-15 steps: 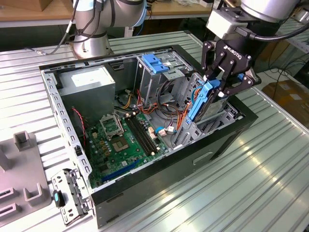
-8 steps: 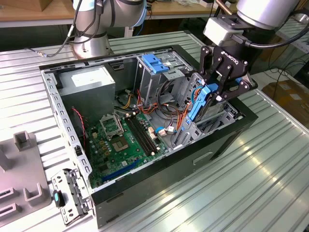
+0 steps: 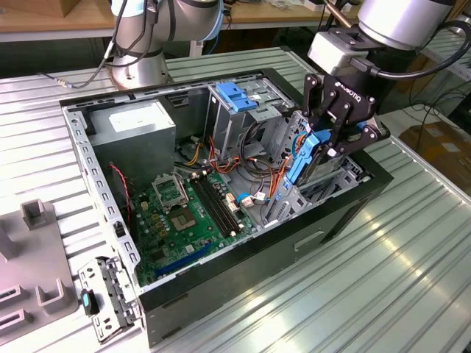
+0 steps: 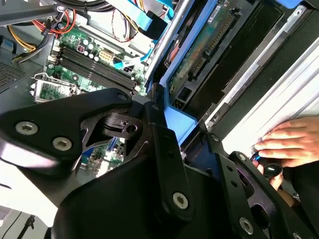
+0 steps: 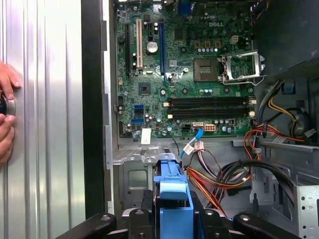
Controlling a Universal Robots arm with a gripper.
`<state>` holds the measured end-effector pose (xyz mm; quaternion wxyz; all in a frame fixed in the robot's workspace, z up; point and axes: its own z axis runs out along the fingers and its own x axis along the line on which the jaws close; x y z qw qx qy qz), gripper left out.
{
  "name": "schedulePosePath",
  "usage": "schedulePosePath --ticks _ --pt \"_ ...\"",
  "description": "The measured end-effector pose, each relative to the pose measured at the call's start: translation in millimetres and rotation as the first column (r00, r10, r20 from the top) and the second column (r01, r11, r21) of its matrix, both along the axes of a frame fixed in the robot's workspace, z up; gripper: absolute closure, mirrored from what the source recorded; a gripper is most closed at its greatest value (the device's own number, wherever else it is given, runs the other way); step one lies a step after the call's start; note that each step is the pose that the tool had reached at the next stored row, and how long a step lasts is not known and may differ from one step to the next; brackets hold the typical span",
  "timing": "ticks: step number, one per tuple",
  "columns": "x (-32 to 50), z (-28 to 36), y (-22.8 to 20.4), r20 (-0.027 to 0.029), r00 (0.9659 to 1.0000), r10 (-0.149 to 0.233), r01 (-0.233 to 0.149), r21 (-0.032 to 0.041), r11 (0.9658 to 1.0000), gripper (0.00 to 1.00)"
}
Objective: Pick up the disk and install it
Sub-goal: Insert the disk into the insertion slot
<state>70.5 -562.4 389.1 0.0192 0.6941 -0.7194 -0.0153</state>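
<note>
My gripper point(image 3: 329, 143) is shut on the disk point(image 3: 303, 156), a drive with blue plastic side rails, held on edge. It hangs just above the open bay at the front corner of the computer case point(image 3: 346, 209), on the exterior view's right. In the first wrist view the disk's blue rail point(image 5: 172, 196) sits between my black fingers point(image 5: 207, 219), over the bay's metal floor. In the second wrist view the disk's green circuit side point(image 4: 199, 55) and a blue rail end point(image 4: 178, 122) show beyond the gripper's black linkage.
Inside the case lie the motherboard point(image 3: 184, 213), a grey power-supply box point(image 3: 140, 125), a metal drive cage with a blue top point(image 3: 239, 95) and loose cables point(image 5: 219, 174). A person's hand point(image 4: 286, 144) rests on the table beside the case. A metal bracket point(image 3: 110, 298) and a grey fixture point(image 3: 33, 272) lie outside it.
</note>
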Motion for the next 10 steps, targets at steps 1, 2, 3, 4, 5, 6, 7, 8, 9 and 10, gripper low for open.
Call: schedulePosePath --ticks 1,2,3,4,5,6,7,8,9,10 --pt "0.0 0.0 0.0 0.0 1.0 0.0 0.0 -0.0001 1.0 0.63" --pt "0.0 -0.1 0.0 0.0 1.0 0.0 0.0 -0.0002 1.0 0.63" --pt "0.0 -0.1 0.0 0.0 1.0 0.0 0.0 -0.0004 1.0 0.63" --pt "0.0 0.0 0.0 0.0 1.0 0.0 0.0 -0.0009 1.0 0.62" --pt "0.0 0.0 0.0 0.0 1.0 0.0 0.0 -0.001 1.0 0.62" --pt "0.0 -0.1 0.0 0.0 1.0 0.0 0.0 -0.0011 1.0 0.55" --pt "0.0 0.0 0.0 0.0 1.0 0.0 0.0 -0.0013 1.0 0.55" --pt "0.0 0.0 0.0 0.0 1.0 0.0 0.0 -0.0016 1.0 0.55" --pt "0.0 0.0 0.0 0.0 1.0 0.0 0.0 -0.0016 1.0 0.55" --pt "0.0 -0.1 0.0 0.0 1.0 0.0 0.0 -0.0017 1.0 0.57"
